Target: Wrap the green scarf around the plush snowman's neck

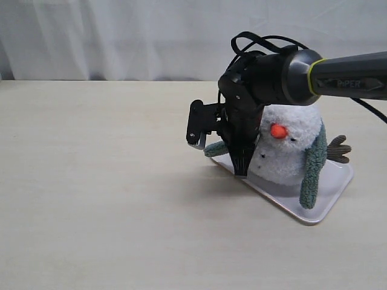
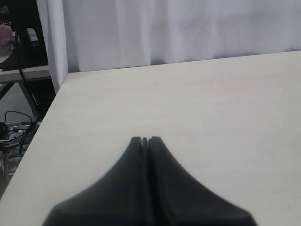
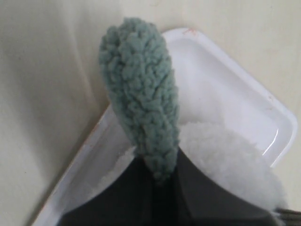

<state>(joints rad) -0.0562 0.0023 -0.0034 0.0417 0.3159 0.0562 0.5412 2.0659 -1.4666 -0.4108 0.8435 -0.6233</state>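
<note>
The plush snowman (image 1: 291, 148) sits upright on a white tray (image 1: 326, 202) at the right of the table, orange nose facing the camera. The green scarf (image 1: 314, 170) hangs down the snowman's left side, and its other end (image 1: 214, 148) pokes out on its right. My right gripper (image 1: 240, 171) points down at the snowman's right side, shut on that end. In the right wrist view the scarf (image 3: 141, 103) sticks out from the shut gripper (image 3: 162, 176), beside the snowman's white fluff (image 3: 230, 160). My left gripper (image 2: 145, 140) is shut and empty over bare table.
The right arm (image 1: 338, 75) reaches in from the right edge above the snowman's head. A brown twig arm (image 1: 338, 149) sticks out on the snowman's left. A white curtain (image 1: 121, 36) backs the table. The left wrist view shows the table's edge (image 2: 47, 117) with cables beyond it.
</note>
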